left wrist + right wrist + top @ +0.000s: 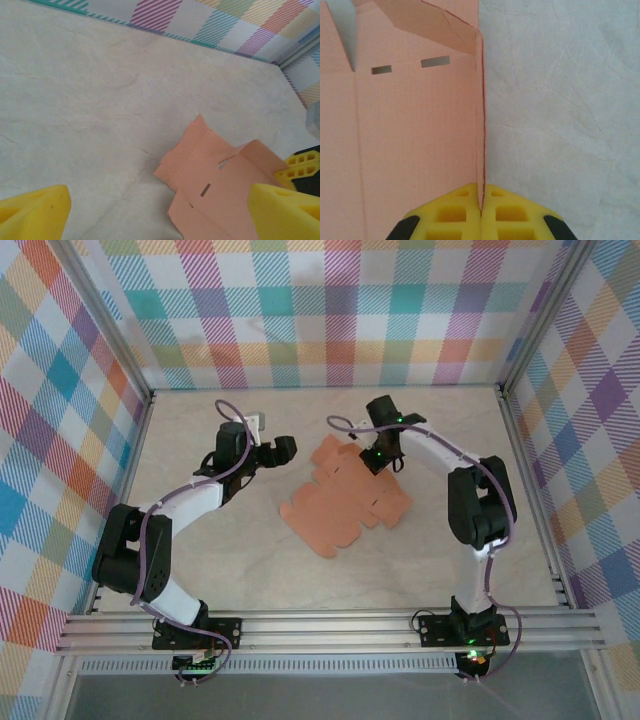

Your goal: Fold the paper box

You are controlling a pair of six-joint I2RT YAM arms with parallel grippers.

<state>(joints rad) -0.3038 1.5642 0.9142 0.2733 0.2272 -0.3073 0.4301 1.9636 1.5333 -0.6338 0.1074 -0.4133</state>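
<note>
Top view: the paper box (345, 498), a salmon-orange flat cut-out of thin card with notched tabs, lies near the middle of the pale marbled table (200, 570). The left gripper (283, 449) hangs at the card's 10 o'clock, just clear of it. The right gripper (384, 456) sits on the card's edge at about 1 o'clock.

Left wrist view: the yellow foam fingers (32, 212) stand wide apart at 7 and 5 o'clock, with nothing gripped between them. The card lies toward 4 o'clock, one panel lifted into a low ridge. A yellow tip of the other arm shows beside it at 3 o'clock.

Right wrist view: the yellow pads (452, 215) are pressed together at 6 o'clock on the thin edge of a side panel, pinching it upright. The rest of the sheet lies flat toward 9 o'clock, with bare table toward 3.

The step in hand looks like raising a first wall along its crease, so folding has barely begun. The next move probably calls for the free left arm to pin the base or take a neighbouring flap, so that the light card neither slides nor buckles.
</note>
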